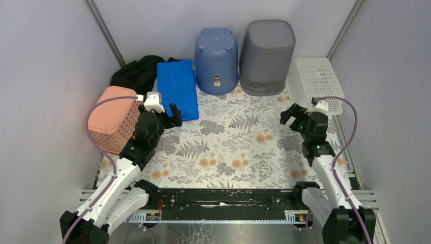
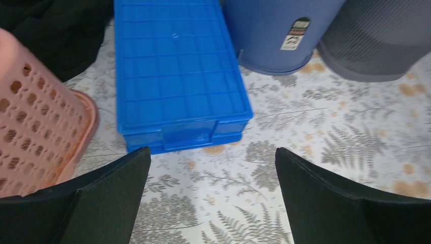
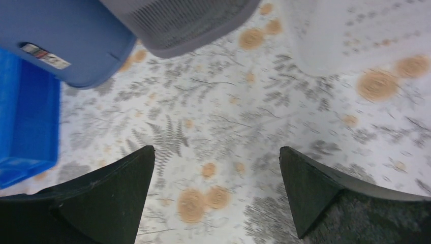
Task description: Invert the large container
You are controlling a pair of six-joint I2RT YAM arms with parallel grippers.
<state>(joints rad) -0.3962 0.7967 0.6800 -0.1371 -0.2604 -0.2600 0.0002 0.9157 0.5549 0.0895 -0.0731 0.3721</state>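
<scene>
Right gripper [image 3: 216, 152]: black fingers [image 3: 101, 203] spread wide at bottom edge, fern-print table cover [image 3: 228, 117] showing between. Blue bucket [image 3: 56, 30], labelled, top left. Grey ribbed container [image 3: 178, 20] beside it. Blue crate [image 3: 25, 127], left edge. White basket [image 3: 366, 30], blurred, top right.

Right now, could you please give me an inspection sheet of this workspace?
Surface: floral mat, flat.
Job's things: grey bin, seemingly the largest, base up at the back.
Clutter: blue bucket, blue crate, pink basket, white basket, black cloth.
Claws: left claw and right claw open, empty.
Cables: purple cables loop from both wrists.
Surroundings: pale walls on three sides.
</scene>
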